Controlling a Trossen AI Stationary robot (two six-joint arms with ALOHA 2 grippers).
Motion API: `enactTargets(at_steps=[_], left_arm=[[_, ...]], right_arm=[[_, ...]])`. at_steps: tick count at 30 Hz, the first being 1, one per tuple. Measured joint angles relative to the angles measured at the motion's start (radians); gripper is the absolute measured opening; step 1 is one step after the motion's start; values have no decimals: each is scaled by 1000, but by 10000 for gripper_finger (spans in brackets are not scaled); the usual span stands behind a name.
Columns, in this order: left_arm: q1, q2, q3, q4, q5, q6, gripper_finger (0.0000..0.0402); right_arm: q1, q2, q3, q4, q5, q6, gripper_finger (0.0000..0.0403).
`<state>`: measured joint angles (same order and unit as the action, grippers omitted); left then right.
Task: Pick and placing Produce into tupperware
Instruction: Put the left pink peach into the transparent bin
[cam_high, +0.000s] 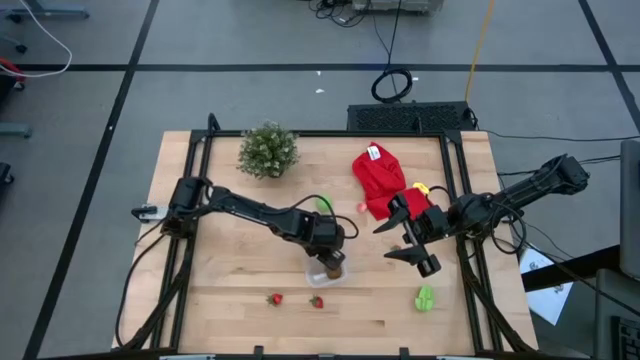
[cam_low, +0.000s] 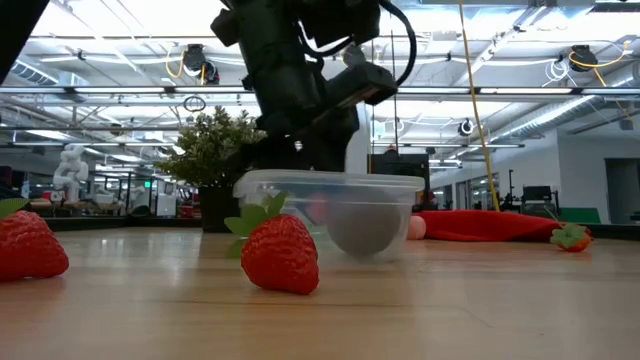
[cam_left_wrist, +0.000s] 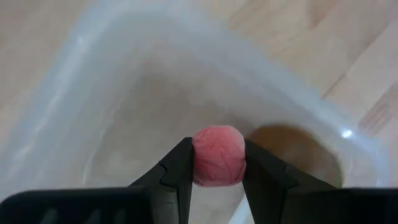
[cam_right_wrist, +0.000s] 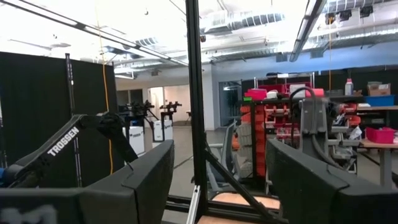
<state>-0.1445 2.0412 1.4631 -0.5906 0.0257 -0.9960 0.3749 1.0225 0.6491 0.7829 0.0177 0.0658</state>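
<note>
1. A pale wooden table (cam_high: 240, 300) framed by black rails stands on a grey floor marked with dark tape lines; the low view looks past it into a bright workshop hall.
2. The tupperware (cam_high: 326, 272), a clear rounded tub, sits upright with its mouth up near the table's middle; in the low view (cam_low: 330, 215) its long side runs across the picture.
3. The left gripper (cam_left_wrist: 217, 163) hangs directly over the tub, fingers pointing down into it and drawn narrow on a small pink ball (cam_left_wrist: 218, 155), clamped on both sides above the tub's floor.
4. A brown oval (cam_left_wrist: 292, 146) already lies in the tub just beside the pink ball.
5. Two red strawberries (cam_high: 275, 298) (cam_high: 316, 301) lie on the bare wood near the tub, on its front-edge side, apart from each other.
6. A green piece (cam_high: 425, 298) lies well to the tub's right.
7. The right gripper (cam_high: 405, 240) waits to the tub's right, raised above the table, its fingers spread wide and holding nothing.
8. A big red cloth (cam_high: 380, 178) lies beyond the tub and to its right; a bushy green plant (cam_high: 268, 150) stands beyond the tub to its left.
</note>
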Motion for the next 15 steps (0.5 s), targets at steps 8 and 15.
enactTargets(at_steps=[8, 15], left_arm=[[12, -11, 1, 6, 16, 34, 113], [18, -11, 1, 2, 23, 54, 113]], right_arm=[[0, 0, 0, -9, 0, 0, 242], [0, 0, 0, -9, 0, 0, 242]])
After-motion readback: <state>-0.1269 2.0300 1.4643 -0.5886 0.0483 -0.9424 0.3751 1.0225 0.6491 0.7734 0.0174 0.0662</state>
